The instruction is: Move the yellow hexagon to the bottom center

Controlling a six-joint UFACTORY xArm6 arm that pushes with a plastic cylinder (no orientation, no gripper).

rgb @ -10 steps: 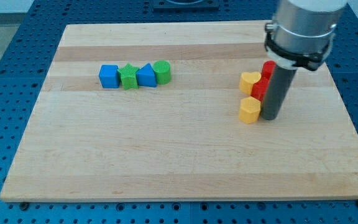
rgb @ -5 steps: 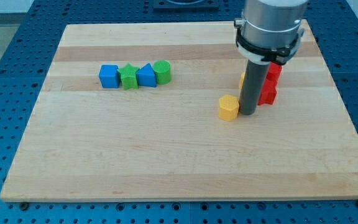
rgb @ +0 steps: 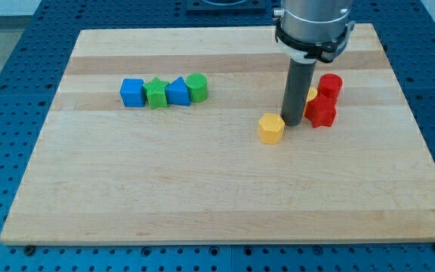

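Note:
The yellow hexagon [rgb: 271, 128] lies on the wooden board [rgb: 202, 189], right of the middle. My tip [rgb: 291, 123] stands just at its upper right, touching or nearly touching it. Behind the rod a second yellow block [rgb: 310, 95] is mostly hidden. A red cylinder [rgb: 330, 85] and a red block [rgb: 322, 112] sit just right of the rod.
A row at the upper left holds a blue cube [rgb: 132, 93], a green star [rgb: 156, 93], a blue triangular block [rgb: 177, 92] and a green cylinder [rgb: 196, 87]. The board rests on a blue perforated table [rgb: 6, 113].
My tip moved left and slightly up, pushing the yellow hexagon left away from the red and yellow cluster. The red blocks now show to the rod's right.

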